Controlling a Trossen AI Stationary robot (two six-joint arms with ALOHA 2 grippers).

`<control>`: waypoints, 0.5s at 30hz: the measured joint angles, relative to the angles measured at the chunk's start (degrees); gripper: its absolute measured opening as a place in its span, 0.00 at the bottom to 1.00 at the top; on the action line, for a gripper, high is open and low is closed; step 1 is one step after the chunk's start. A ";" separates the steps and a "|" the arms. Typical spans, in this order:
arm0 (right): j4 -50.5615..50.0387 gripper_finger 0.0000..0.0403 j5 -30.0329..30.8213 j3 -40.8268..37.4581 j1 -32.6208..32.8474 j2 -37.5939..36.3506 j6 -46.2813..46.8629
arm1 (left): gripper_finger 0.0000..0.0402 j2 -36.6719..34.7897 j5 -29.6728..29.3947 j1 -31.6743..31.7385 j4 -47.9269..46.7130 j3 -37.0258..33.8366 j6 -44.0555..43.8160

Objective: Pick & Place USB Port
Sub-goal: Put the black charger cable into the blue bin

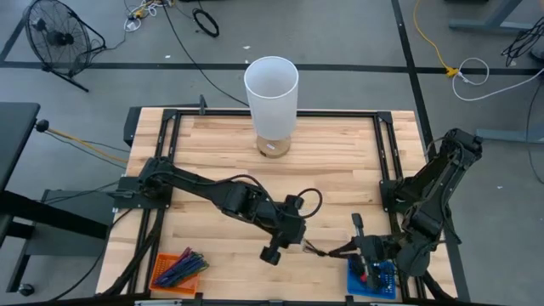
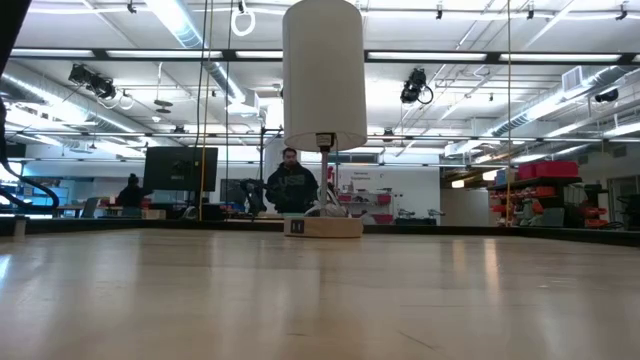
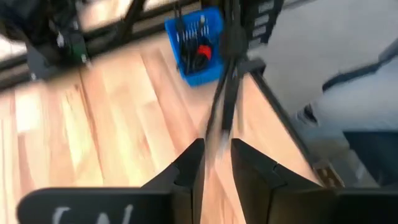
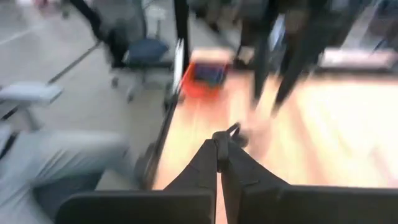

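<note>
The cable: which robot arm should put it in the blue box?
Probably the right. Its pincer is shut on the cable beside the blue box. The left pincer sits farther away, near the cable's other end.

White lamp shade (image 1: 271, 96), blue bin (image 1: 371, 277), orange tray (image 1: 177, 270), light wood table (image 1: 340, 161), dark fingers (image 3: 186, 174).

We see the wooden surface (image 1: 340, 161) carrying a white lamp (image 1: 271, 102) at twelve o'clock, an orange bin (image 1: 178, 270) at seven, and a blue bin (image 1: 372, 277) at five.
</note>
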 joint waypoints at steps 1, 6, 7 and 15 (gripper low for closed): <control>-2.42 0.00 -1.41 0.00 0.32 0.00 2.77 | 0.20 -0.39 -0.02 0.00 -1.46 -0.03 -0.26; -16.72 0.00 -8.15 0.00 1.81 0.02 22.89 | 0.19 -1.96 -0.20 -0.40 -4.93 -0.04 -1.44; -18.74 0.00 -10.20 0.00 2.24 0.02 26.86 | 0.19 -2.02 -0.23 -0.47 -5.41 -0.04 -2.08; -20.91 0.00 -28.78 0.00 5.31 0.02 48.44 | 0.19 -2.46 -0.35 -0.63 -10.61 -0.04 -4.63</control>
